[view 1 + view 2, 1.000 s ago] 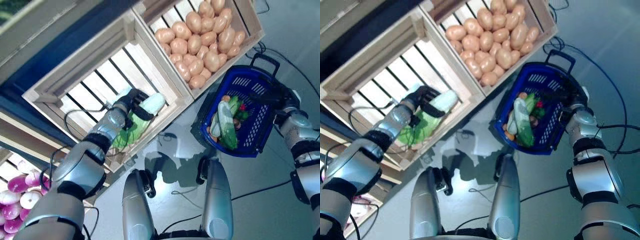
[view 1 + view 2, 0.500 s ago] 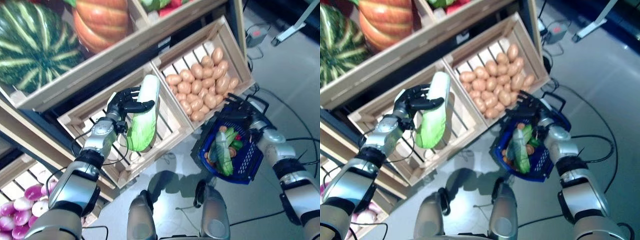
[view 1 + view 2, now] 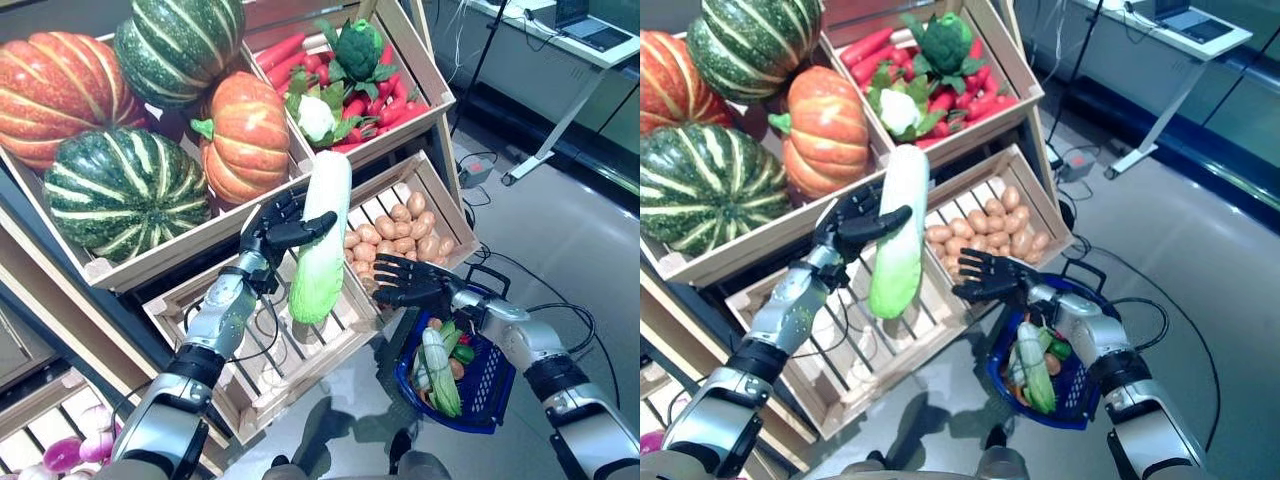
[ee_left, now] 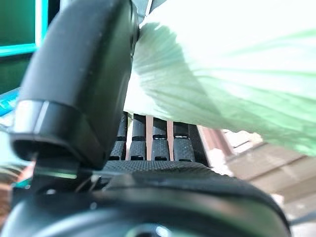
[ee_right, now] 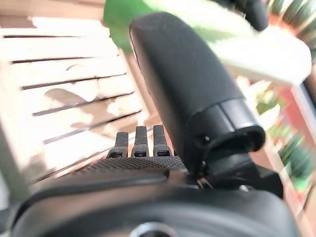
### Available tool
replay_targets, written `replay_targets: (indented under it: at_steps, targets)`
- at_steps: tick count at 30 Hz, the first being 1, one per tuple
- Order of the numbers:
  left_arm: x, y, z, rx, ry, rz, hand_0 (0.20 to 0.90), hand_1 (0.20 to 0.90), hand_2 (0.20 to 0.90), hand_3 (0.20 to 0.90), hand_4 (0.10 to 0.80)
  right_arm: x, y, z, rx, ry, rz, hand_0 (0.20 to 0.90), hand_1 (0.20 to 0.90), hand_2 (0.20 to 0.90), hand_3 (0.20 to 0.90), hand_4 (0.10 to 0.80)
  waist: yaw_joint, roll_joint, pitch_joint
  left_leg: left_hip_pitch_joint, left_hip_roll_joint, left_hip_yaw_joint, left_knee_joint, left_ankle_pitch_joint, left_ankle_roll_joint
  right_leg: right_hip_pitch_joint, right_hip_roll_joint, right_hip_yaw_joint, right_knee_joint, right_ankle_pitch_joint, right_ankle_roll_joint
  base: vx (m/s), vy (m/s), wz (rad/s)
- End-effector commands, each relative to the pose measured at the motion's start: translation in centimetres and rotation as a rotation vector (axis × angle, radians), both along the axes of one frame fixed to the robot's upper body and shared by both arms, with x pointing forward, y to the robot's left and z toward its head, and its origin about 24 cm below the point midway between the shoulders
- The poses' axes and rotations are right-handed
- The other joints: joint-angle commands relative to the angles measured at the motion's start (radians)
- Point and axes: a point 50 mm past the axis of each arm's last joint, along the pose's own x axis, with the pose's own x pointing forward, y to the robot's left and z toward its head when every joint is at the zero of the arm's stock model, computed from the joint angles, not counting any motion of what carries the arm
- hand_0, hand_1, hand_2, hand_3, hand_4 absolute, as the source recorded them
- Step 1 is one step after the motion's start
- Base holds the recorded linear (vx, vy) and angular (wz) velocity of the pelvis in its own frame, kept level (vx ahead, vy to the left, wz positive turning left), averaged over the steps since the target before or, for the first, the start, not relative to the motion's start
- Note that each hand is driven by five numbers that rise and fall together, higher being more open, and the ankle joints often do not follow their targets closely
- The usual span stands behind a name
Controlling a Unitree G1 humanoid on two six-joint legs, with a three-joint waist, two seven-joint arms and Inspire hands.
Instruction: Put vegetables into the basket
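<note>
My left hand (image 3: 272,226) is shut on a long pale green and white cabbage (image 3: 320,240), holding it upright in the air in front of the wooden stand. The cabbage also shows against the fingers in the left wrist view (image 4: 232,84). My right hand (image 3: 408,283) is open with fingers spread, raised just right of the cabbage's lower end and above the rim of the blue basket (image 3: 491,392). The basket stands on the floor at the lower right and holds a pale green cabbage (image 3: 438,370) with other small vegetables.
A slatted wooden crate (image 3: 290,355) lies below the held cabbage, and a crate of potatoes (image 3: 405,225) beside it. Shelves with pumpkins (image 3: 130,120) rise behind. A desk leg (image 3: 545,150) stands on the grey floor at the right.
The camera has tilted up. My left hand has lifted the cabbage higher and more upright. My right hand has risen off the basket's rim toward the cabbage.
</note>
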Motion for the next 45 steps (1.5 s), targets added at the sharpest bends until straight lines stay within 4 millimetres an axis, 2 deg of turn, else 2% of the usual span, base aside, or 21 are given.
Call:
replay_targets:
  at_steps: [1,6,11,19,26,30,35,39,45]
  targets:
    - [-0.6,-0.8,4.3,0.043,-0.282,-0.053,0.300,0.300,0.300,0.300,0.400,0.4,1.3,2.8,0.076,-0.126,0.044,0.900,0.900,0.900,0.900,0.800,0.007,-0.022,-0.148,-0.061,-0.028,-0.021,-0.079,0.093,0.020,0.021,-0.011,0.024,0.032,-0.046,-0.029,0.031,-0.015,0.04]
    - [-0.7,-2.1,4.7,0.093,-0.321,-0.102,0.300,0.300,0.300,0.300,0.400,1.0,1.7,4.0,0.091,-0.167,0.008,0.900,0.900,0.900,0.900,0.800,0.006,-0.023,-0.157,-0.055,-0.031,-0.026,-0.087,0.085,0.020,0.032,-0.003,0.024,0.008,-0.034,-0.027,0.011,-0.012,0.03]
    - [-1.1,-3.4,5.0,0.123,-0.340,-0.150,0.300,0.300,0.300,0.300,0.400,1.1,2.4,4.2,0.062,-0.164,0.016,0.900,0.900,0.900,0.900,0.800,0.007,-0.023,-0.161,-0.052,-0.033,-0.029,-0.087,0.080,0.021,0.037,-0.001,0.024,0.002,-0.032,-0.026,0.000,0.000,0.00]
    - [-1.7,-4.9,5.3,0.064,-0.361,-0.208,0.300,0.300,0.300,0.300,0.400,1.1,4.1,4.3,0.119,-0.117,0.068,0.900,0.900,0.900,0.900,0.800,0.015,-0.026,-0.165,-0.046,-0.035,-0.031,-0.087,0.074,0.023,0.044,0.002,0.027,-0.004,-0.032,-0.028,0.013,0.005,0.00]
    - [-2.3,-6.1,6.1,0.056,-0.424,-0.243,0.300,0.300,0.300,0.300,0.400,0.5,5.1,2.4,0.169,0.022,0.112,0.900,0.900,0.900,0.900,0.800,0.021,-0.029,-0.168,-0.042,-0.037,-0.037,-0.087,0.070,0.025,0.050,0.003,0.028,-0.005,-0.034,-0.030,0.020,0.009,0.00]
    - [-2.6,-6.9,6.4,0.058,-0.449,-0.261,0.300,0.300,0.300,0.300,0.400,-0.4,6.6,0.3,0.267,0.171,0.140,0.900,0.900,0.900,0.900,0.800,0.027,-0.029,-0.167,-0.040,-0.037,-0.042,-0.087,0.069,0.026,0.054,0.004,0.029,-0.003,-0.039,-0.033,0.017,0.006,0.00]
    - [-2.8,-7.5,6.3,0.032,-0.433,-0.299,0.300,0.300,0.300,0.300,0.400,-1.1,8.0,-0.5,0.383,0.253,0.190,0.900,0.900,0.900,0.900,0.800,0.036,-0.027,-0.168,-0.040,-0.038,-0.052,-0.087,0.067,0.027,0.058,0.006,0.029,-0.002,-0.043,-0.036,0.014,0.001,0.02]
    - [-3.0,-7.7,5.9,-0.004,-0.404,-0.334,0.300,0.300,0.300,0.300,0.400,-1.6,9.1,0.1,0.480,0.236,0.292,0.900,0.900,0.900,0.900,0.800,0.042,-0.025,-0.168,-0.039,-0.039,-0.059,-0.087,0.067,0.027,0.062,0.006,0.026,-0.002,-0.044,-0.036,0.026,-0.001,0.10]
    - [-2.9,-8.1,4.3,-0.121,-0.290,-0.424,0.300,0.300,0.300,0.300,0.400,-1.5,10.5,3.4,0.663,0.102,0.454,0.900,0.900,0.900,0.900,0.800,0.054,-0.024,-0.174,-0.039,-0.040,-0.069,-0.087,0.064,0.025,0.066,0.005,0.020,-0.001,-0.048,-0.036,0.012,-0.006,0.05]
